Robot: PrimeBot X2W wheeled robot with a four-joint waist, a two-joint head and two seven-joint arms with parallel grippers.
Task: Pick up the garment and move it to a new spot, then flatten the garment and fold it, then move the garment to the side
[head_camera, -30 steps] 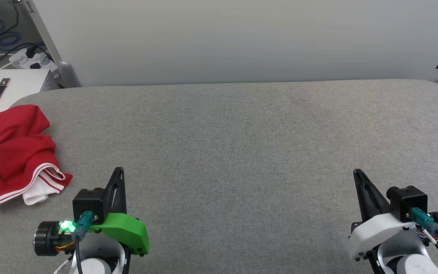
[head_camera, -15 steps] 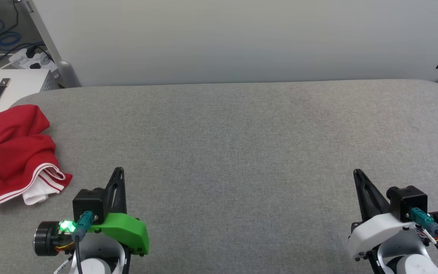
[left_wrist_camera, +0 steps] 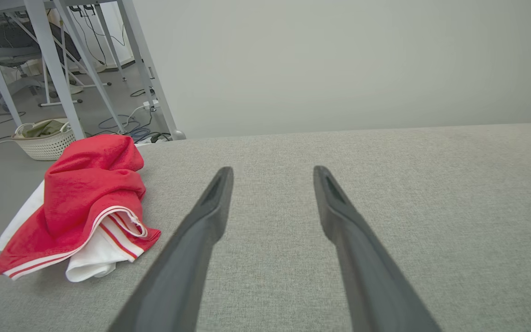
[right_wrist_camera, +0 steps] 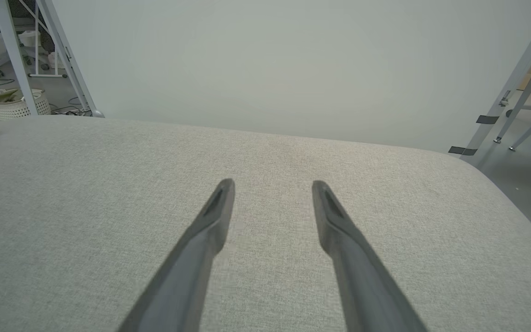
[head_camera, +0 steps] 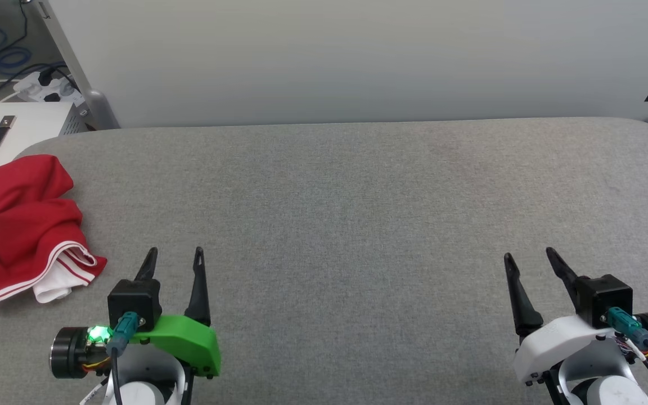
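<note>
The garment [head_camera: 28,225] lies crumpled at the nine o'clock edge of the grey woven table [head_camera: 358,214]: a soft red knit heap, with a white sleeve and striped trim spilling from its near side. The pick-up looks not yet begun. The left gripper [head_camera: 175,251], fingers spread and empty, has the heap at its ten o'clock; next it should probably reach there and pinch a raised fold. The right gripper [head_camera: 529,254], likewise spread, hangs well apart at four o'clock.
</note>
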